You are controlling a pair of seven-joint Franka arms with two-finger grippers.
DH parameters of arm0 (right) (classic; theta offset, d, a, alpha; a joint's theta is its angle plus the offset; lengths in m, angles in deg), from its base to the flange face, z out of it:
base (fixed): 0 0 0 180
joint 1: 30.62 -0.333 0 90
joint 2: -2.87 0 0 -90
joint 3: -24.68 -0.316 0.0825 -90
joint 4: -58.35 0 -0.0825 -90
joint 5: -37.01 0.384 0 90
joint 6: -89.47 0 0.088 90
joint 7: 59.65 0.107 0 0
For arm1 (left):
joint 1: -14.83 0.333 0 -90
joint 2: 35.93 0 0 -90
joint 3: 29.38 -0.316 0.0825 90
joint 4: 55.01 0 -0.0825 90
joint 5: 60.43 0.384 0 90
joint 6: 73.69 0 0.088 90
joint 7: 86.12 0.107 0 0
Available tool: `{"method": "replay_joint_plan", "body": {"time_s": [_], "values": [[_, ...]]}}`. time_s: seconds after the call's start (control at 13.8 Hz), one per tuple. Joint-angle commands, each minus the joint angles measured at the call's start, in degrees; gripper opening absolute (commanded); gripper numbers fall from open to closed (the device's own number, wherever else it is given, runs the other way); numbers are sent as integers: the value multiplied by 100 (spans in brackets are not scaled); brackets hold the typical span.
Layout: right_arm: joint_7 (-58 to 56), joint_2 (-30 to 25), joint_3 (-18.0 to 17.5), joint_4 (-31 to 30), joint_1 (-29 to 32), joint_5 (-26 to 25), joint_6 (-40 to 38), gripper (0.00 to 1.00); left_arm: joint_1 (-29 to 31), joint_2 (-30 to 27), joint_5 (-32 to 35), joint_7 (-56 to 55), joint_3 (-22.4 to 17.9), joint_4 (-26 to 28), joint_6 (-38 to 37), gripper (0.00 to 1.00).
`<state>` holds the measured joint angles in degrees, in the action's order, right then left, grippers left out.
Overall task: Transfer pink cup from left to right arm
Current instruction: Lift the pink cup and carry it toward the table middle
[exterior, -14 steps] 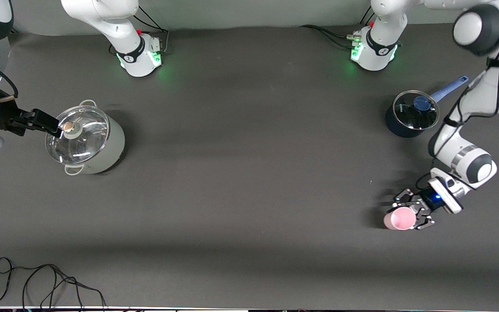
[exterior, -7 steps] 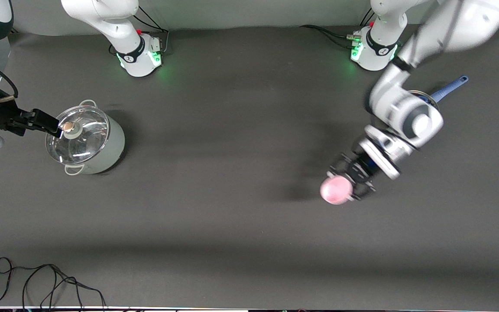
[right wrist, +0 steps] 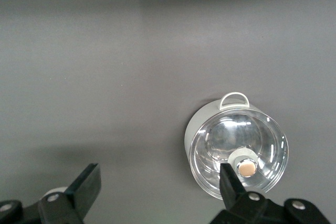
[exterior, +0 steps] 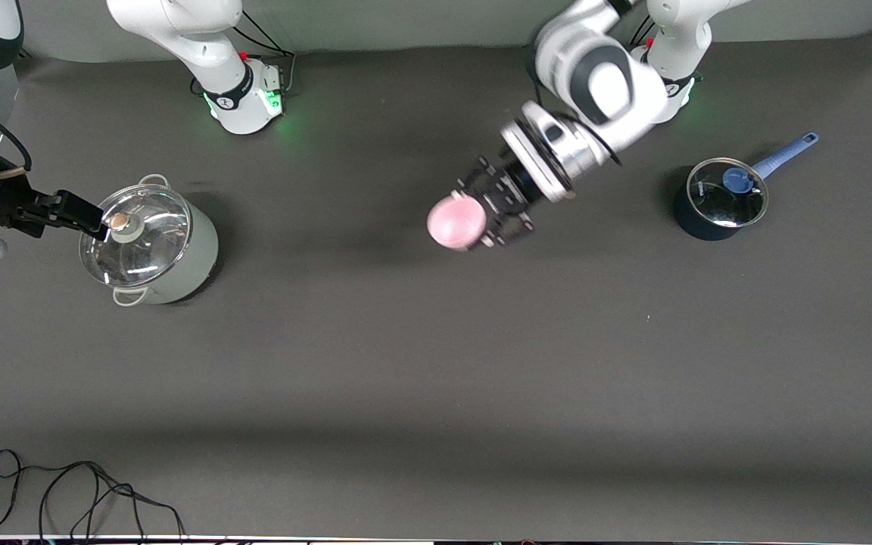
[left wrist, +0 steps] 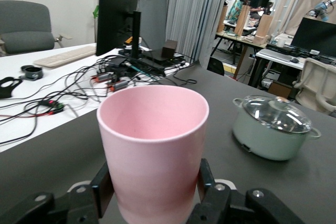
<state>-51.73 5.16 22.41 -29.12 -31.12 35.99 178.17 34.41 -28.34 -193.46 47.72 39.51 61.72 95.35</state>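
Observation:
The pink cup (exterior: 456, 221) is a small pale-pink tapered cup, up in the air over the middle of the table, with my left gripper (exterior: 479, 215) shut on it. In the left wrist view the cup (left wrist: 152, 140) stands upright between the two black pads (left wrist: 102, 188), which press on its lower wall, so my left gripper (left wrist: 154, 187) is mostly hidden by it. My right gripper (exterior: 91, 219) waits open at the right arm's end, beside the pale green pot's lid. Nothing lies between its spread fingers (right wrist: 159, 179).
A pale green pot with a glass lid (exterior: 150, 244) stands at the right arm's end and also shows in both wrist views (left wrist: 273, 129) (right wrist: 236, 145). A dark blue saucepan with a lid (exterior: 717, 198) stands at the left arm's end. A black cable (exterior: 80, 492) lies by the front edge.
My left arm has swung the cup from the front of the table at its own end up to over the middle. The right arm has not moved.

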Motion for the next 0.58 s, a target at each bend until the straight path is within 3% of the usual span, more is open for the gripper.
{"method": "replay_joint_plan", "body": {"time_s": [0.0, 0.51], "values": [[52, 8, -10, 72, 6, -3, -73, 100, -445, -134, -117, -340, -34, -457, 576, 46], [2052, -9, -10, 125, 6, 761, -536, 100, -666, -126, -117, -543, -25, -792, 981, 46]]}}
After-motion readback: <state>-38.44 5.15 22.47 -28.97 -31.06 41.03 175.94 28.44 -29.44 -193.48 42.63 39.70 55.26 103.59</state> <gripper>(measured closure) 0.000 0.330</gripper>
